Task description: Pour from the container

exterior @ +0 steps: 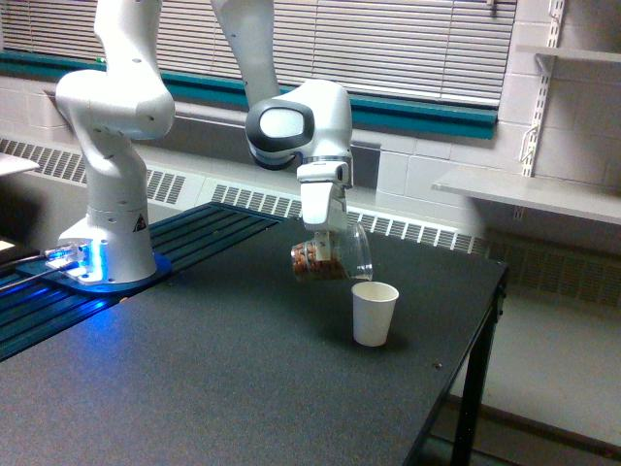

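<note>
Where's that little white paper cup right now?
The paper cup stands upright on the black table, towards the exterior view's right, just below and right of the tilted clear cup held in the gripper.

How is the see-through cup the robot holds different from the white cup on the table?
The clear cup is see-through with brown bits inside; the paper cup is solid white, so its inside is hidden. The clear cup is tipped on its side in the air, held by the gripper; the paper cup stands upright on the table. The clear cup looks a bit bigger. Both are cups with open tops.
</note>
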